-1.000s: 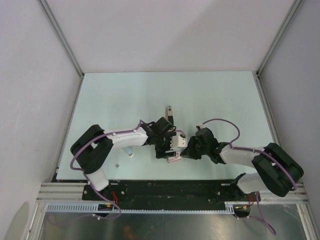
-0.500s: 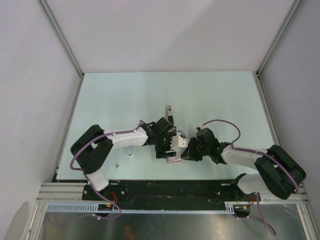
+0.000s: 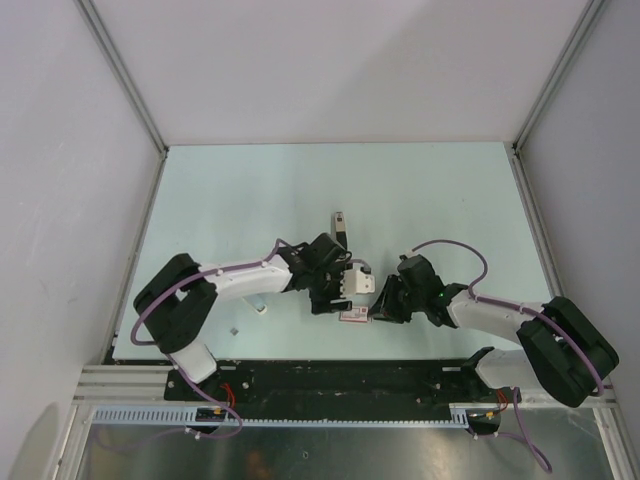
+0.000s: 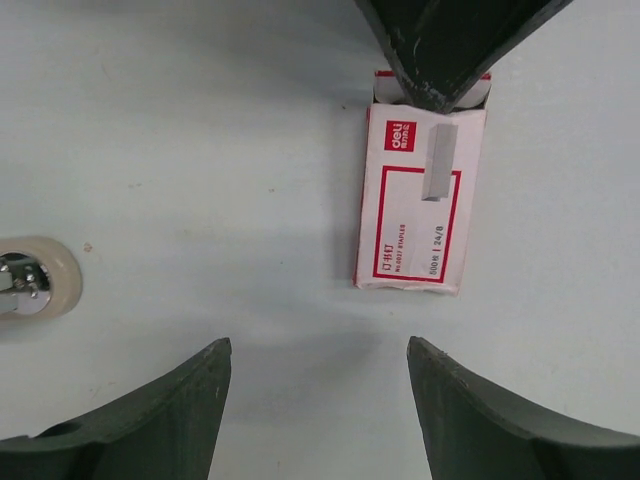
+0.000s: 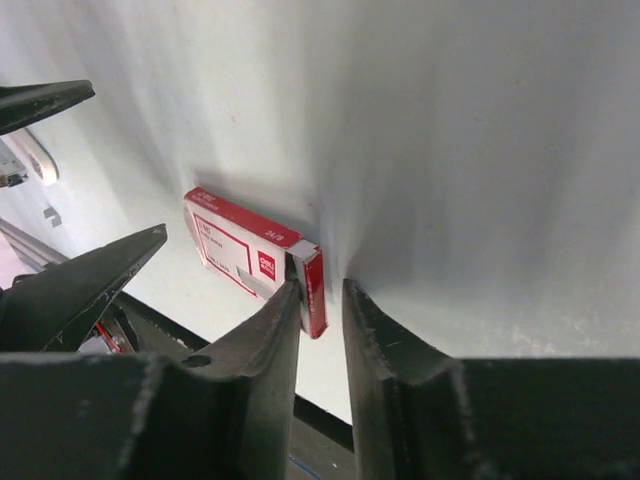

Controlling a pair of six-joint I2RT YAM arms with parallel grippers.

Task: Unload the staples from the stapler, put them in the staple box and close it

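The slim black stapler (image 3: 340, 226) lies on the table beyond both grippers. A short pale silvery-blue bar with a whitish end lies to the left beside my left forearm, with a tiny silvery bit (image 3: 233, 329) nearer the front edge. My left gripper (image 3: 328, 303) (image 4: 318, 345) hangs wide open over bare table, nothing between its fingers. My right gripper (image 3: 377, 312) (image 5: 322, 285) stands narrowly open at the open end of a red-and-white staple box (image 4: 420, 200) (image 5: 235, 245) (image 3: 352, 315). The box's end flap rests against one finger, and a gap shows to the other.
A whitish rounded piece (image 4: 28, 280) with shiny metal in it shows at the left edge of the left wrist view; I cannot tell what it is. The table's front edge and black rail (image 5: 150, 325) run close in front of the box. White walls (image 3: 320, 70) enclose the table.
The right gripper has shifted slightly toward the near edge at the box's end. The box now lies flatter and a little further right. The left arm has barely moved.
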